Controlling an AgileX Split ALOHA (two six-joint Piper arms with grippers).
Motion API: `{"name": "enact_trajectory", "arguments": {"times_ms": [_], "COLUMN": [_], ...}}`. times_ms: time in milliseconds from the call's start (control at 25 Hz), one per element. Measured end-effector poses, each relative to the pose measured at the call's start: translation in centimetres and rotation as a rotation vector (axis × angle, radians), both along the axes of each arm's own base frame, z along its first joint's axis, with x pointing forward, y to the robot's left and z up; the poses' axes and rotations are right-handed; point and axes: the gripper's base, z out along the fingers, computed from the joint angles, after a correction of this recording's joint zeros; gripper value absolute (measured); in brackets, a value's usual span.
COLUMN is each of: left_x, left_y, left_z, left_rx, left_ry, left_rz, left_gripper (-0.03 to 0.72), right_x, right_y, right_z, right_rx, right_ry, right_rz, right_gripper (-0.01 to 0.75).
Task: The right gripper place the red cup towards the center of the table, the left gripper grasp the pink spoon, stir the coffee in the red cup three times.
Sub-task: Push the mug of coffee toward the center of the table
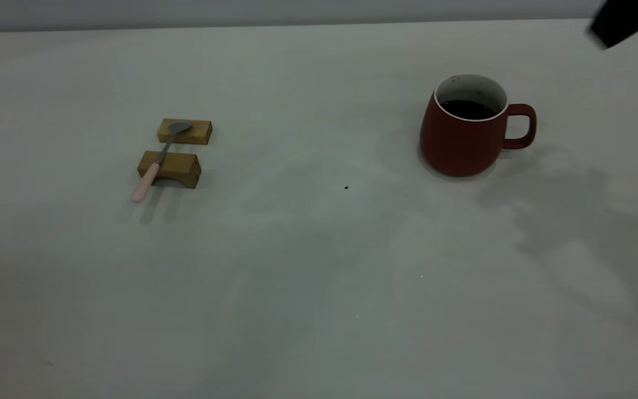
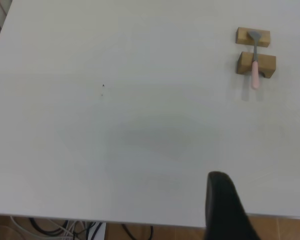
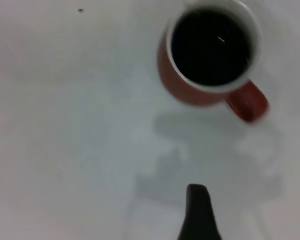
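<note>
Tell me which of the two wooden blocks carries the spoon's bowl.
The rear wooden block, farther from the camera, carries the pink spoon's grey bowl; the nearer arched block carries its handle.

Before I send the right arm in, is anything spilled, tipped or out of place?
Nothing stands out. The red cup stands upright with the coffee inside, no spill around it. The pink spoon lies across its two wooden blocks. Only a few tiny dark specks mark the table.

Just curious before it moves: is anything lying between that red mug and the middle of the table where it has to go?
Nothing visible does. The red cup stands at the table's right side, and only bare surface lies toward the center. The pink spoon rests on two wooden blocks well off to the left.
</note>
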Motion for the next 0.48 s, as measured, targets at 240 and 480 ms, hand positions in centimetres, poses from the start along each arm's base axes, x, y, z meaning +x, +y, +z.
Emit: {"name": "enact_trajectory", "arguments": {"times_ms": [240, 480], "left_x": [0.0, 0.0], "left_y": [0.0, 0.0], "left_z": [0.0, 0.0], "left_rx": [0.0, 0.0], "left_ry": [0.0, 0.0], "left_rz": [0.0, 0.0], "left_gripper": [0.458, 0.458], "right_x": [4.9, 7.1], "right_y": [-1.1, -2.9], "right_z": [-6.3, -9.6], "right_rx": [-0.07, -0.069], "right_ry": [-0.022, -0.107], "right_rz": [0.315, 0.442], "right_gripper": [0.572, 0.536]}}
